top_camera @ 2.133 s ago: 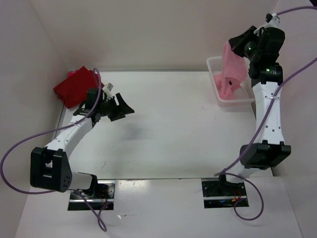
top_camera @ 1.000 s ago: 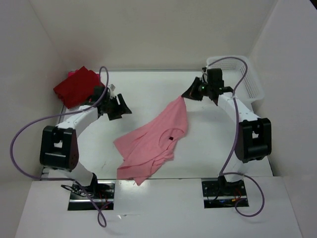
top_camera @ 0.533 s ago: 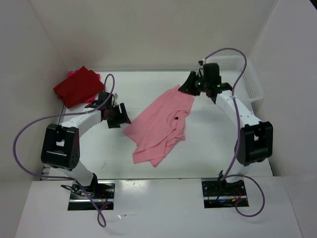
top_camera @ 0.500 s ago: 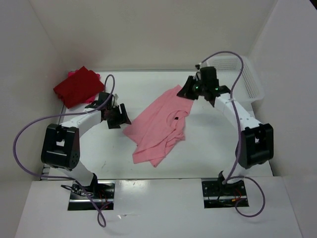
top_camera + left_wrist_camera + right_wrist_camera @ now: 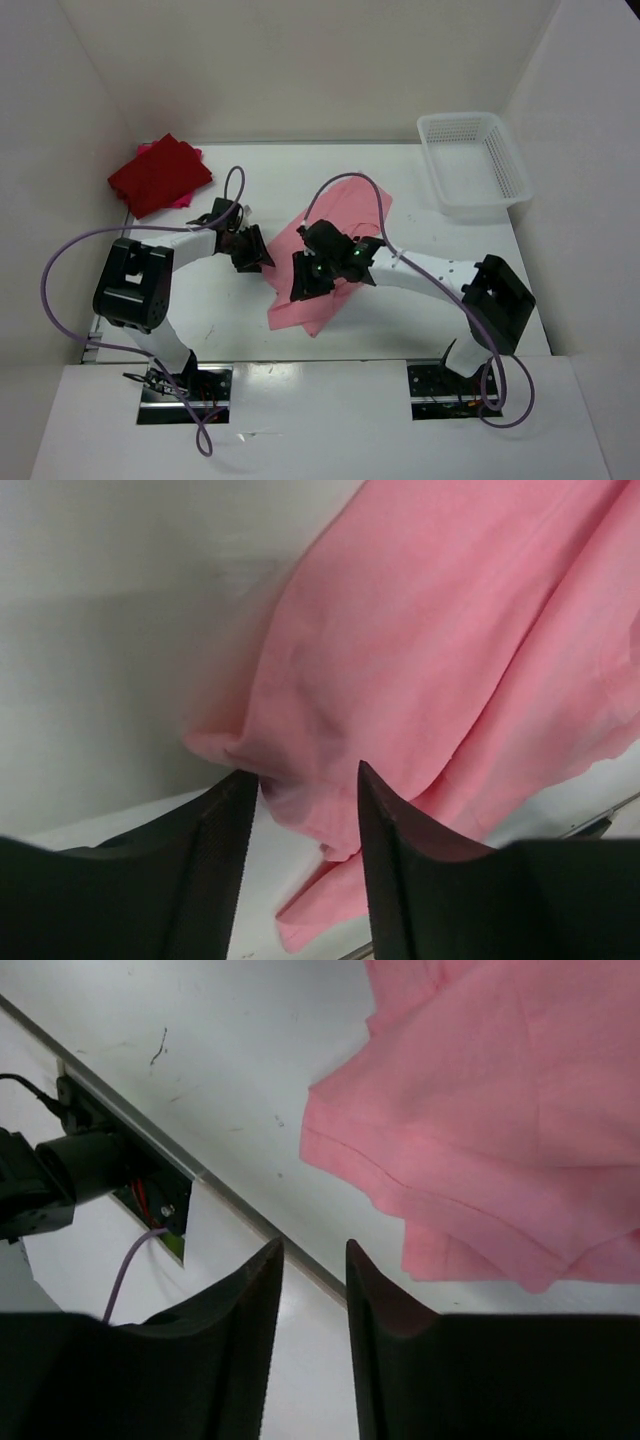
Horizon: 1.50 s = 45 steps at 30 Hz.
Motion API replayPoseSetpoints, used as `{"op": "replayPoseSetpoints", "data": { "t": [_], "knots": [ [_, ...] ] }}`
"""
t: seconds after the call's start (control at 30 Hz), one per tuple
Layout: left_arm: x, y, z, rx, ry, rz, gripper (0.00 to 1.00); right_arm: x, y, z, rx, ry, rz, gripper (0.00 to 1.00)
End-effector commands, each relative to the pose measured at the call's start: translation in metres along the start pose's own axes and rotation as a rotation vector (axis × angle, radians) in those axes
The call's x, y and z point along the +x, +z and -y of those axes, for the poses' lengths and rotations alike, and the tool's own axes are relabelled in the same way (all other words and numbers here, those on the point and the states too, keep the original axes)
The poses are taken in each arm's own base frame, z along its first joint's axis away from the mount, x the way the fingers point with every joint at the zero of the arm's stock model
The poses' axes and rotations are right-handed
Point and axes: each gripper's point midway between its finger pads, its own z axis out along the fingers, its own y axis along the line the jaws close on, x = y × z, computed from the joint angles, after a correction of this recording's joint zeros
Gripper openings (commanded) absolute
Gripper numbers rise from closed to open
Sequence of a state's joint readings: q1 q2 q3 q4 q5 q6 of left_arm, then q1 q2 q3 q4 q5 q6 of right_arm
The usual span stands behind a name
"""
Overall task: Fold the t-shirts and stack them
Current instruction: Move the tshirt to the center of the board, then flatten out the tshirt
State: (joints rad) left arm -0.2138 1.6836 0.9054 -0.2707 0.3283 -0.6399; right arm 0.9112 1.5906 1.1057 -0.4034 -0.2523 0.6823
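The light pink t-shirt lies crumpled in the middle of the table, also seen close up in the wrist views. My left gripper is low at its left edge. Its jaws are open, with a fold of the hem between the tips and not pinched. My right gripper hovers over the shirt's near part, open and empty, with the hem just beyond its fingertips. The dark red t-shirt lies folded at the far left on the crimson-pink one, which only peeks out.
A white mesh basket stands at the far right corner. White walls close in the left, back and right sides. The table's near edge with a metal strip and a cable mount shows in the right wrist view.
The right gripper let go of the pink shirt at the back and swung to its near side. The left gripper came down to the shirt's edge, and its jaws narrowed. The shirt now lies on the table.
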Motion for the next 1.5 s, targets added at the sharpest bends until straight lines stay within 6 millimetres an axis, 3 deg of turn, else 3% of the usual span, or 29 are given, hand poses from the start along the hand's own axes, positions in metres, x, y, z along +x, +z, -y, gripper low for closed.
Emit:
{"op": "replayPoseSetpoints", "data": {
  "t": [0.0,0.13,0.27,0.37,0.4,0.53,0.7,0.93,1.03,1.13,1.17,1.27,1.37,1.47],
  "knots": [
    [-0.001,0.013,-0.005,-0.011,-0.020,-0.003,0.52,0.007,0.010,0.022,0.095,0.079,0.046,0.39],
    [-0.004,0.013,-0.005,-0.013,-0.027,0.011,0.43,0.012,0.016,0.054,0.140,0.244,0.065,0.48],
    [-0.006,0.014,-0.003,-0.009,-0.024,0.018,0.36,-0.012,0.014,0.071,0.143,0.329,0.156,0.54],
    [-0.006,0.014,-0.003,-0.009,-0.024,0.018,0.30,-0.023,0.023,0.078,0.158,0.358,0.172,0.55],
    [-0.006,0.014,-0.003,-0.009,-0.024,0.018,0.29,-0.033,0.024,0.071,0.134,0.351,0.195,0.55],
    [-0.006,0.014,-0.003,-0.009,-0.024,0.018,0.27,-0.035,0.026,0.064,0.105,0.348,0.180,0.55],
    [-0.008,0.012,-0.002,-0.004,-0.021,0.025,0.22,-0.041,0.029,0.084,0.144,0.383,0.193,0.55],
    [-0.007,0.008,0.000,0.001,-0.036,0.033,0.16,-0.053,0.033,0.086,0.154,0.400,0.210,0.30],
    [-0.011,0.007,0.001,-0.003,-0.033,0.046,0.13,-0.057,0.037,0.085,0.155,0.401,0.209,0.26],
    [-0.020,0.006,0.004,-0.007,-0.028,0.070,0.11,-0.057,0.035,0.086,0.171,0.394,0.206,0.05],
    [-0.019,0.006,0.001,-0.020,-0.031,0.068,0.11,-0.060,0.030,0.082,0.158,0.390,0.219,0.03],
    [-0.026,0.002,0.005,-0.024,-0.028,0.081,0.10,-0.058,0.017,0.080,0.180,0.370,0.210,0.09],
    [-0.029,0.001,0.008,-0.018,-0.025,0.090,0.10,-0.047,0.005,0.080,0.184,0.364,0.193,0.36],
    [-0.030,0.004,0.009,-0.010,-0.024,0.086,0.10,-0.027,0.001,0.081,0.160,0.392,0.156,0.36]
  ]
}}
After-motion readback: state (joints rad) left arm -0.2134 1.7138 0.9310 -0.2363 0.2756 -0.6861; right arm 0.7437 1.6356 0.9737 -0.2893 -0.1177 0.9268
